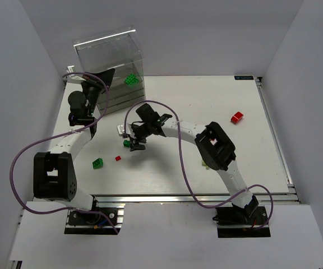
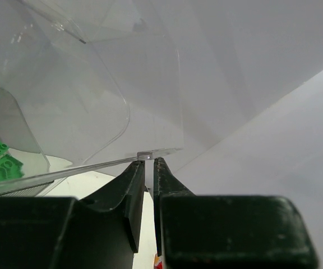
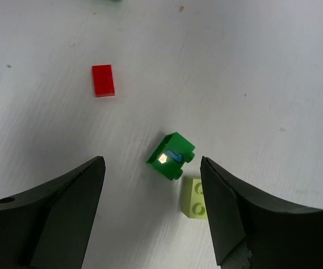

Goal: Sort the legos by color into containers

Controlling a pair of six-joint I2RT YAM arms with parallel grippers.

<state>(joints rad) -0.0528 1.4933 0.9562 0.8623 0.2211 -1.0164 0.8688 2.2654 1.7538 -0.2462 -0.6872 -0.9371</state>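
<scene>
- I am working on the green pieces. My right gripper (image 3: 150,168) is hanging with its jaws wide apart over a dark green brick (image 3: 171,156). This brick is lying a little tilted on the tabletop (image 3: 251,67), left of its middle and toward the near edge.
- My left gripper (image 2: 149,162) is pinching the thin front edge of a clear lid (image 2: 94,163) of the cabinet (image 1: 110,56), which is standing at the far left corner. I am judging that it is holding this lid open.
- The next move, I am thinking, is lowering the right gripper and closing it on the dark green brick alone. A pale brick (image 3: 194,199) is lying just beside it, close to one finger, so I am risking to catch both.
- The right wrist view is showing this pale brick and a small red brick (image 3: 103,80) nearby. From above, the gripper is hiding the pale one.
- The top and left wrist views are showing the green bricks in the cabinet (image 1: 131,79). Only the top view is showing a second green brick (image 1: 98,163) toward the near left corner, and another red brick (image 1: 237,117) near the right edge.
</scene>
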